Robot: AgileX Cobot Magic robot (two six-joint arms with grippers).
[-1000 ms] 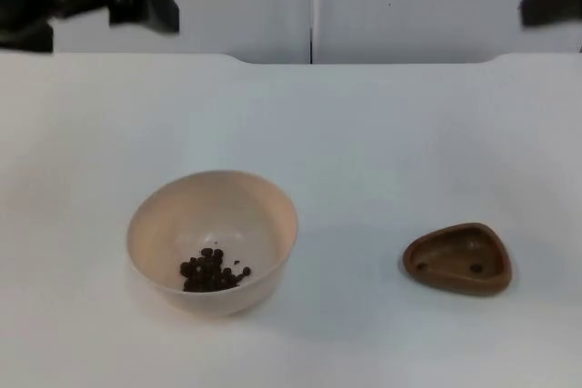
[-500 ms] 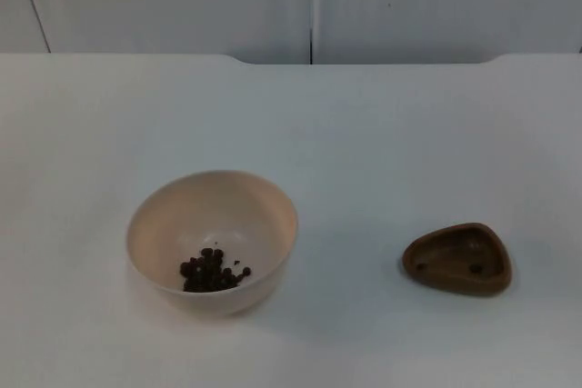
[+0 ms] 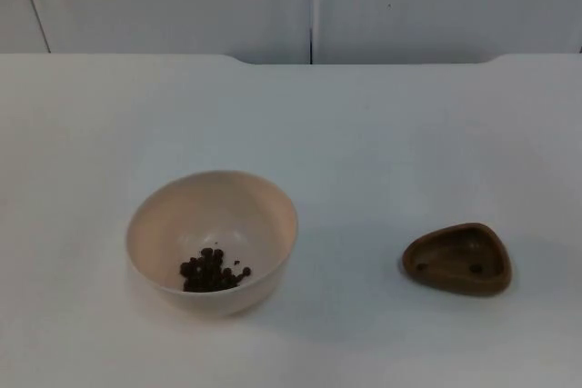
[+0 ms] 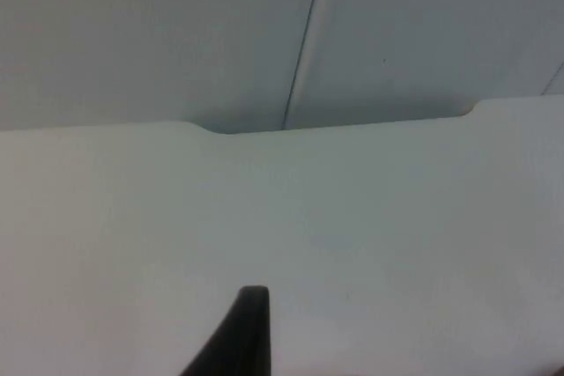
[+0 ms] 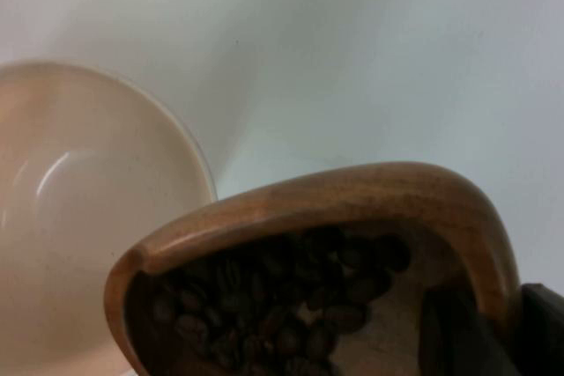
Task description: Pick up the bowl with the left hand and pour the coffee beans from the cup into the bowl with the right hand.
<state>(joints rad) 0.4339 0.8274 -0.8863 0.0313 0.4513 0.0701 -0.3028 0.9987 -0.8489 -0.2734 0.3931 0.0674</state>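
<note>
Bowl [image 3: 212, 241], lower left, looks light and slick, pinch its rim; left hand [image 4: 247, 332] and right hand [image 5: 533, 332], grip impossible to tell.

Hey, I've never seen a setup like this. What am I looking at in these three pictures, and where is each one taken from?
This is a two-armed robot at a white table. The top view comes from a fixed camera looking down: a cream bowl holding coffee beans stands apart from a brown wooden cup. The other two cameras ride on the wrists. The left gripper hangs over bare table, facing the grey wall. The right gripper is at the cup's rim, the bowl beside it. There the cup looks full of beans, unlike in the top view. Whether it grips the cup, I can't tell.
</note>
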